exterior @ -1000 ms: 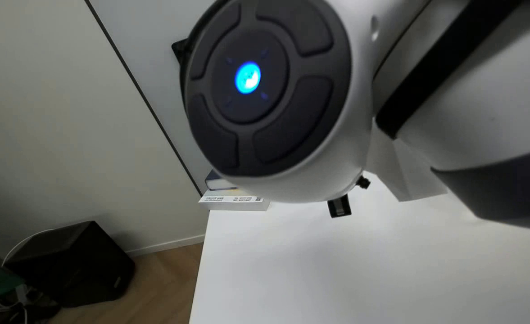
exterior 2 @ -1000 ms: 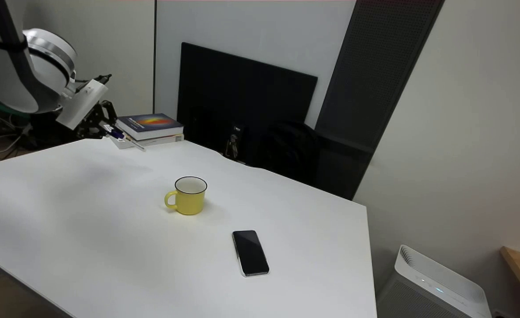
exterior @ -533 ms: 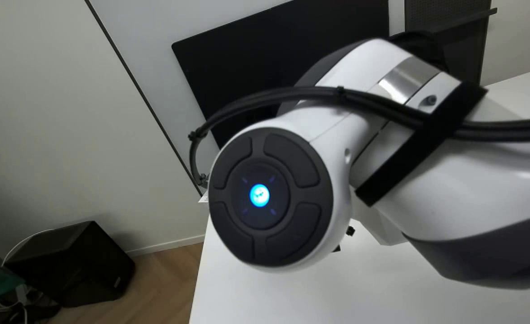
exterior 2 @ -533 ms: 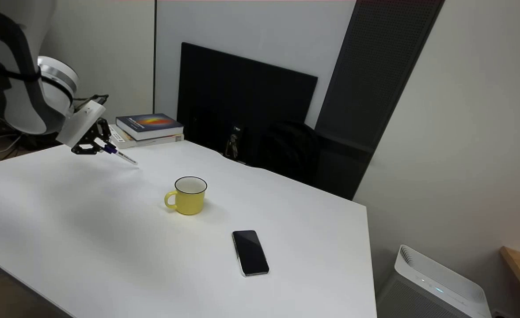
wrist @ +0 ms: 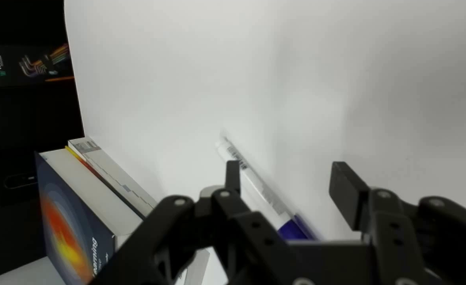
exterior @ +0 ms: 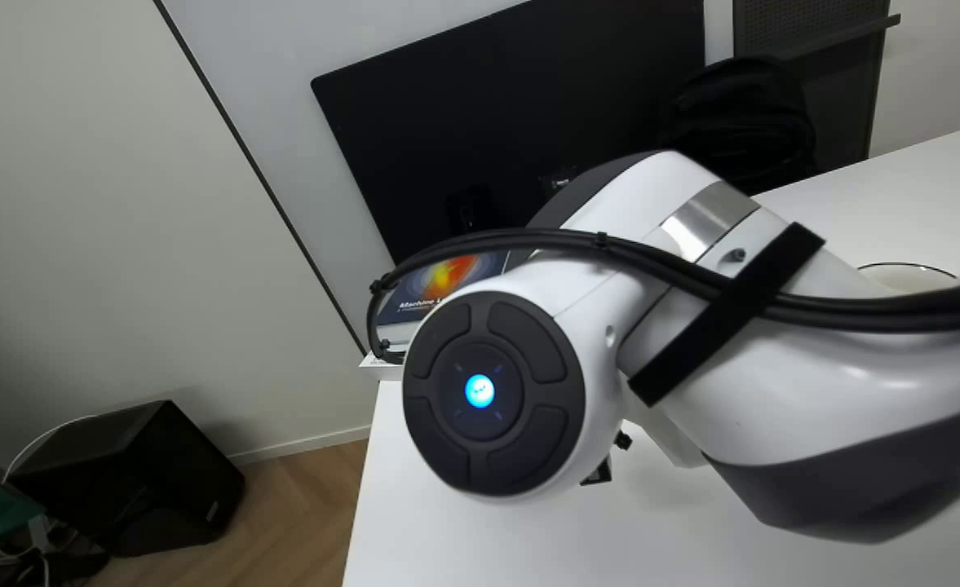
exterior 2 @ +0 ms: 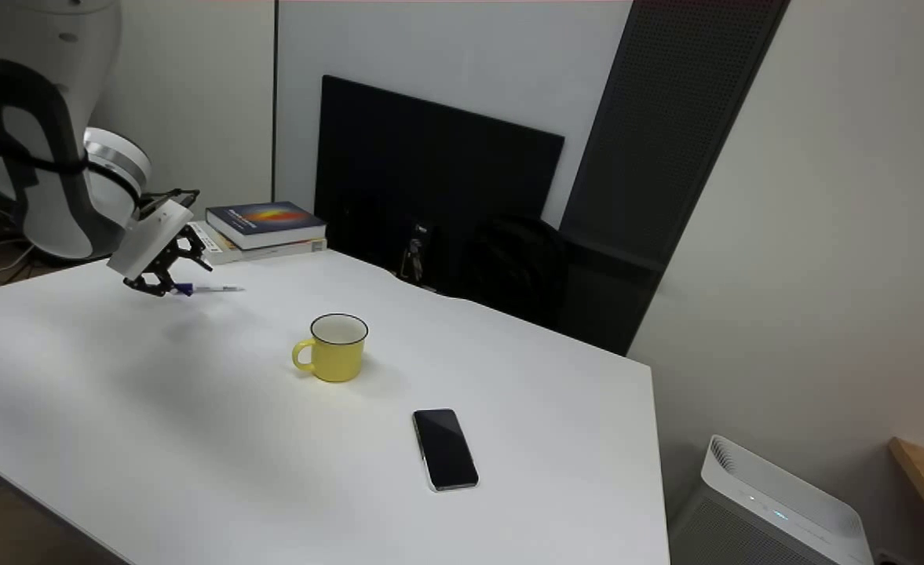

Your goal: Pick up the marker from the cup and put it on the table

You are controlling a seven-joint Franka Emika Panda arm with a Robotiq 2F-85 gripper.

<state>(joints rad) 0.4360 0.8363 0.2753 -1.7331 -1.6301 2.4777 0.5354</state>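
The marker (exterior 2: 218, 289), white with a blue-purple cap, lies on the white table (exterior 2: 195, 439) in an exterior view. My gripper (exterior 2: 188, 281) is just above its cap end, jaws apart. In the wrist view the marker (wrist: 262, 190) runs slantwise beneath the open gripper (wrist: 284, 174), partly covered by the left finger (wrist: 233, 174) and the gripper body; neither finger grips it. The yellow cup (exterior 2: 337, 359) stands upright with nothing seen sticking out of it. In an exterior view the arm hides most of the cup, leaving part of its rim (exterior: 908, 275) visible.
Stacked books (exterior 2: 265, 227) lie at the table's far edge, close to the gripper; the wrist view shows the books (wrist: 78, 221) at lower left. A phone (exterior 2: 446, 449) lies to the right of the cup in an exterior view. Behind the table is a dark monitor (exterior 2: 438, 149).
The arm came down toward the table. The marker, held tilted in the jaws before, now lies flat on the table, and the gripper has opened and let go of it.
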